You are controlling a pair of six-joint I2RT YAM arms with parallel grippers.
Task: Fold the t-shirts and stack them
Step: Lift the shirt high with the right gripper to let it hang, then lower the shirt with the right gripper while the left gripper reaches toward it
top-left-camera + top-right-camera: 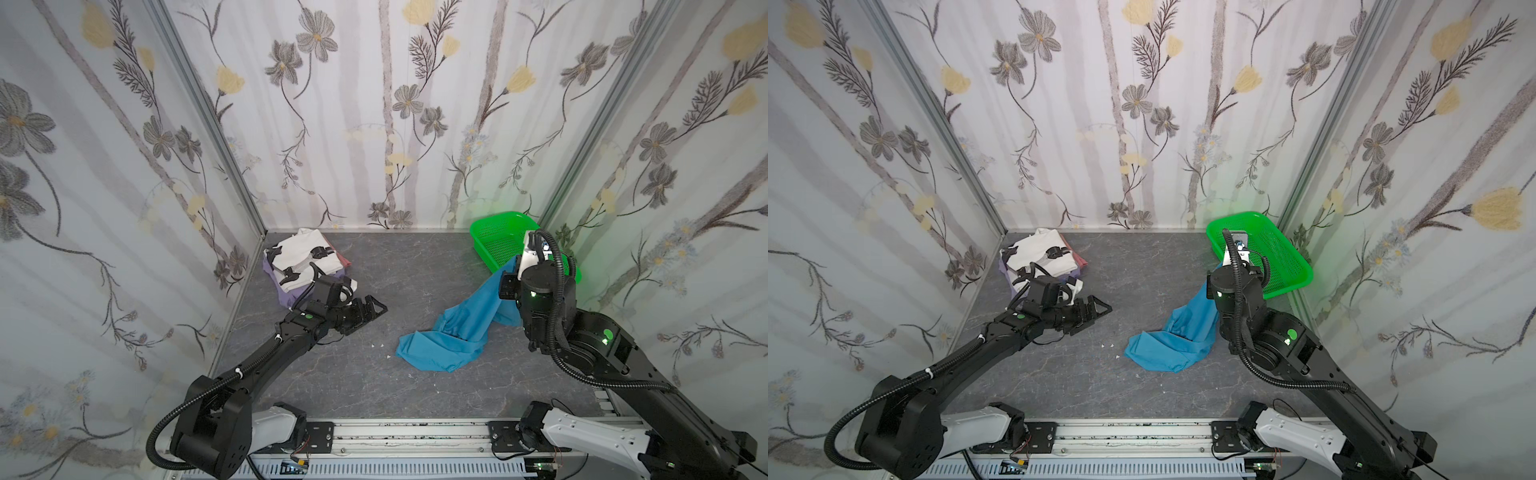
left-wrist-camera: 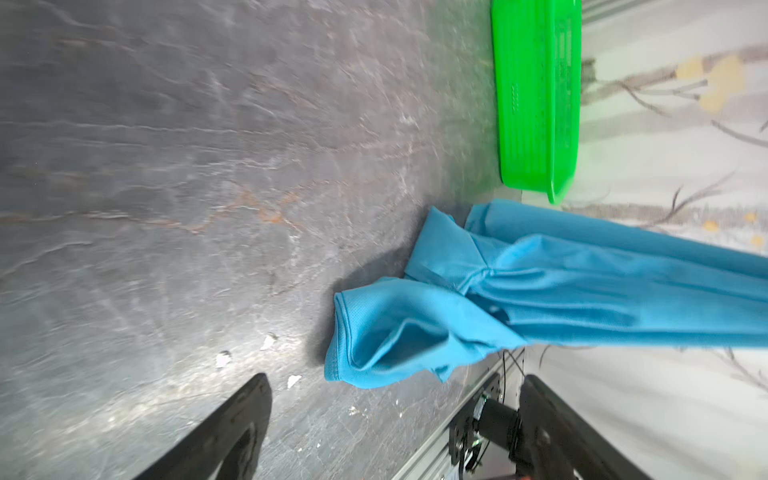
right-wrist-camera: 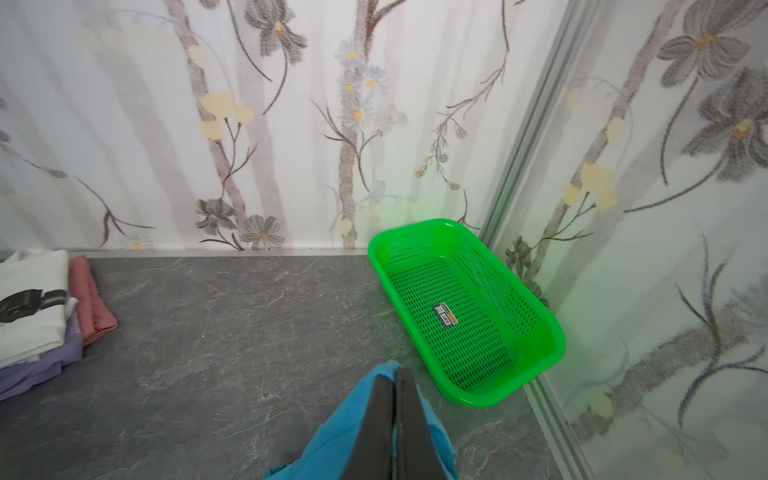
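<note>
T-shirts: four (three in a stack (image 1: 298, 250), one blue t-shirt (image 1: 455, 332) hanging)
Basket (image 1: 492, 235): one
Left gripper (image 1: 370, 312): jaws apart
Right gripper (image 3: 395, 388): clamped on blue t-shirt

We see the blue t-shirt (image 1: 453, 332) at about 5 o'clock in both top views, unfolded and crumpled, one end raised and the rest lying down. At 10 o'clock, folded, the white printed t-shirt (image 1: 297, 249) lies on the lavender t-shirt (image 1: 272, 272), and the pinkish-red t-shirt (image 1: 344, 259) shows at their 3 o'clock side.
</note>
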